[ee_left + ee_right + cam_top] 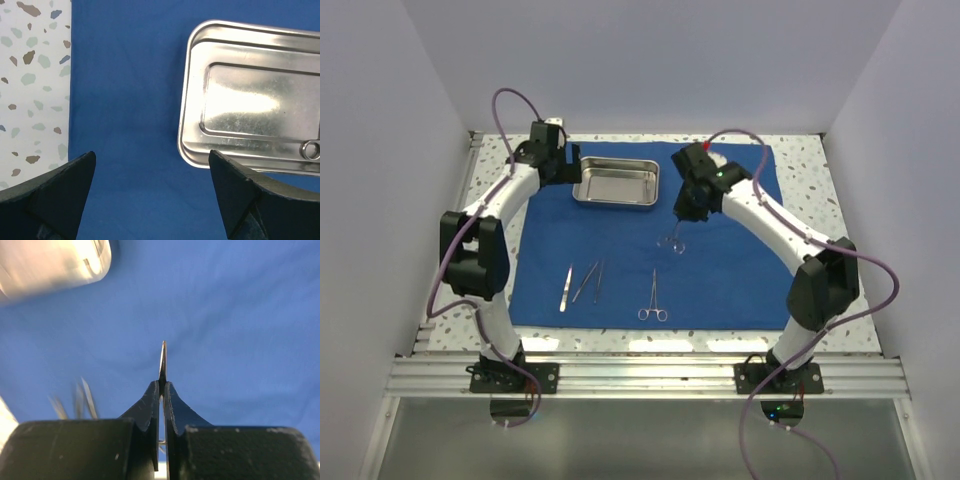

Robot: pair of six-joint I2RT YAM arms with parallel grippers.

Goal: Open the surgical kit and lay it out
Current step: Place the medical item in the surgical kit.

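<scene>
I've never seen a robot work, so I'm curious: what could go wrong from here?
1. The right end effector pinches a hanging clamp by a thin edge above the cloth; it might slip or swing and land crooked.
2. Lowering it could bump the tweezers already laid out nearby.
3. The open left end effector hovers close beside the tray and might nudge it.
</scene>
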